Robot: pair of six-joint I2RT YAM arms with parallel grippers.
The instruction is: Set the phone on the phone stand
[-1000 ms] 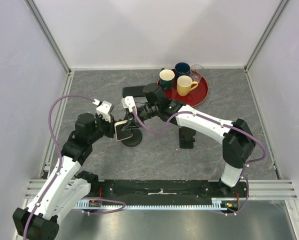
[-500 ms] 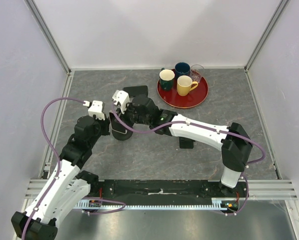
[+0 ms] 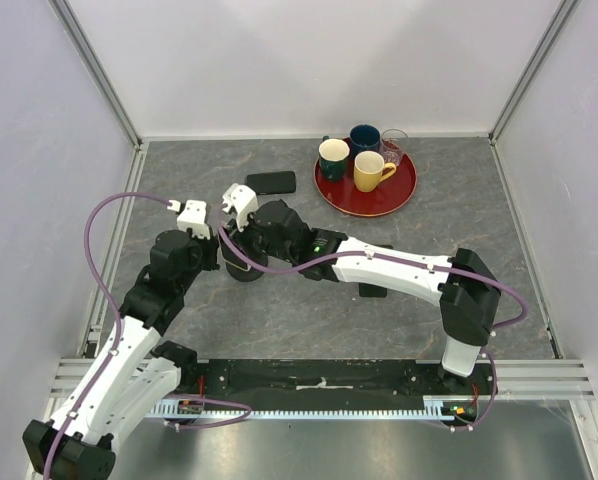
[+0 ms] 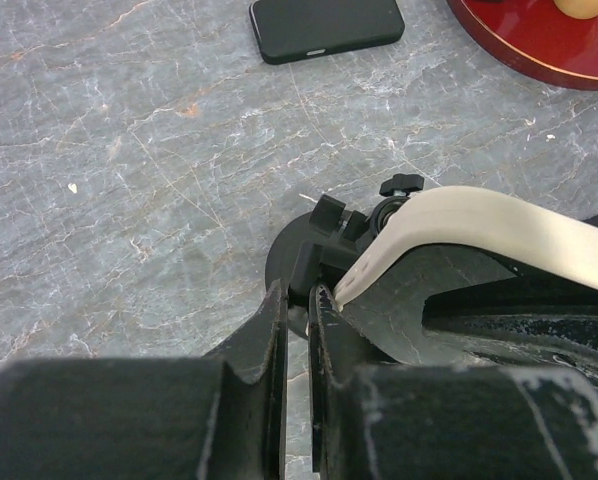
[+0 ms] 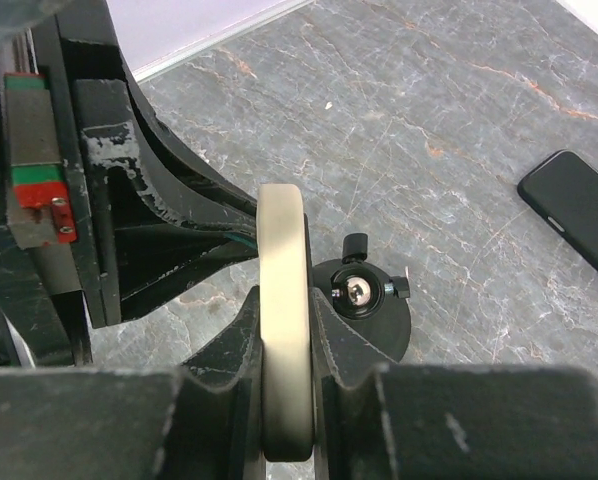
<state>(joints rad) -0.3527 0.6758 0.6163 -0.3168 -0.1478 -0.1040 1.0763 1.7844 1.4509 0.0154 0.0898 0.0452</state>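
The right end effector (image 5: 284,312) clamps the cream phone (image 5: 281,235) edge-on — just above the phone stand (image 5: 364,300) — while the left end effector (image 4: 297,300), nearly closed, pinches its bracket.

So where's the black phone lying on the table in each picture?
Top: black phone upper middle, left of the red tray.
Left wrist: top edge, middle.
Right wrist: right edge, halfway down.
Shared landmark: the stand, near it in all three.

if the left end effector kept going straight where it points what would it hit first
The black stand, just past the left end effector; it may already touch it.
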